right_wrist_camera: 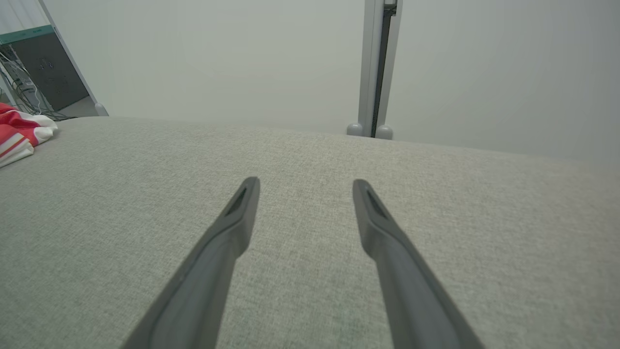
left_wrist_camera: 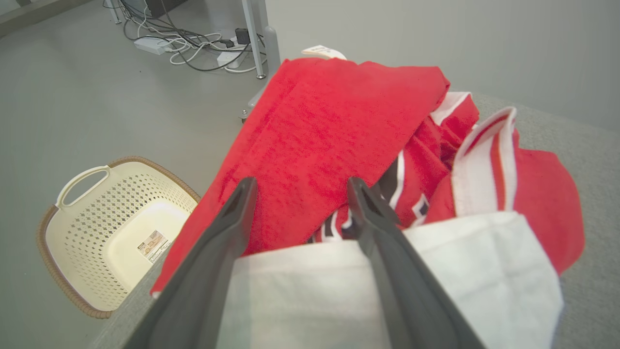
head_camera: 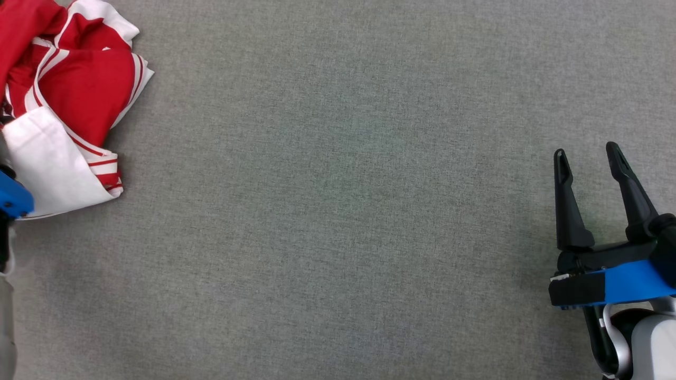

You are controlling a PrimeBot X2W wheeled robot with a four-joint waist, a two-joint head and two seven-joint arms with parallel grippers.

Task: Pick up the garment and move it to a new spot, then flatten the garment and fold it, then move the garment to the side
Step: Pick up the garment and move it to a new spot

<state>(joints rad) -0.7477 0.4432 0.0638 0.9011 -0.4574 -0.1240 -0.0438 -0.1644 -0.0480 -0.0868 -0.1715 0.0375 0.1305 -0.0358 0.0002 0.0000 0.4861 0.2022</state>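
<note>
The garment (head_camera: pixel 68 100) is red with white stripes and a white panel, lying crumpled at the far left of the grey table (head_camera: pixel 338 211). In the left wrist view the garment (left_wrist_camera: pixel 339 145) sits right under my left gripper (left_wrist_camera: pixel 300 186), whose fingers stand apart over the white panel with no cloth pinched between them. A red fold hangs over the table's edge. My right gripper (head_camera: pixel 586 155) hovers open at the right side of the table, far from the garment. The right wrist view has the right gripper (right_wrist_camera: pixel 305 184) over bare cloth surface, and the garment (right_wrist_camera: pixel 19 135) at its far left.
A cream laundry basket (left_wrist_camera: pixel 111 232) stands on the floor beside the table, below the garment's hanging fold. Cables and a power strip (left_wrist_camera: pixel 184 43) lie on the floor further back. A metal post (right_wrist_camera: pixel 375 68) rises behind the table's far edge.
</note>
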